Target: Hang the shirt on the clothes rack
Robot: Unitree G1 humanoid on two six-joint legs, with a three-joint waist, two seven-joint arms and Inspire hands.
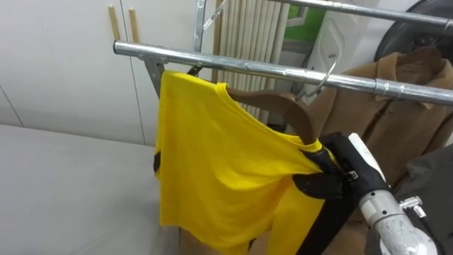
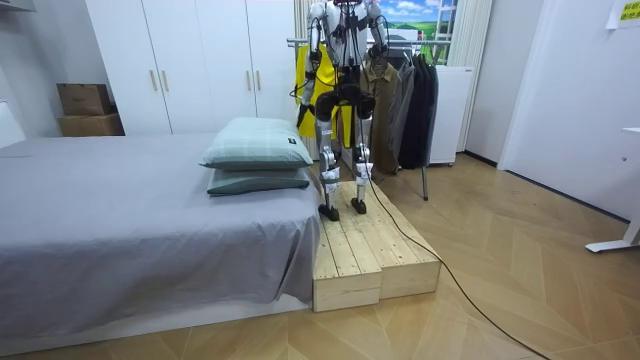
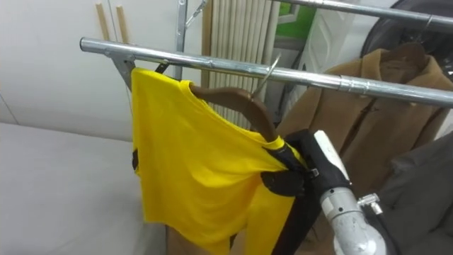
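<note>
The robot stands on a wooden platform [image 2: 375, 250] beside the bed [image 2: 120, 220], facing a clothes rack at the room's far wall. A white wardrobe [image 2: 190, 60] is at its 9 o'clock.

In the eye views a yellow T-shirt [image 1: 212, 156] is draped on a wooden hanger [image 1: 276, 105] just under the metal rail [image 1: 248, 65]. The hanger is tilted. Its end at 10 o'clock is up against the rail and its other end slopes down toward 4 o'clock. The wire hook [image 1: 327, 73] crosses the rail at the shirt's 1 o'clock; I cannot tell whether it bears on the rail.

The right hand [image 1: 325, 180] comes in from 5 o'clock. Its dark fingers are curled tight on the lower shoulder of the T-shirt, where the cloth covers the hanger's end.

At the shirt's 3 o'clock a brown coat [image 1: 396, 99] hangs behind the rail, and a dark grey garment [image 1: 432, 177] hangs below it at 4 o'clock. A second bar [image 1: 368, 10] runs above at 12 o'clock.

On the bed, two pillows [image 2: 255, 145] lie stacked at the end nearest the robot.
</note>
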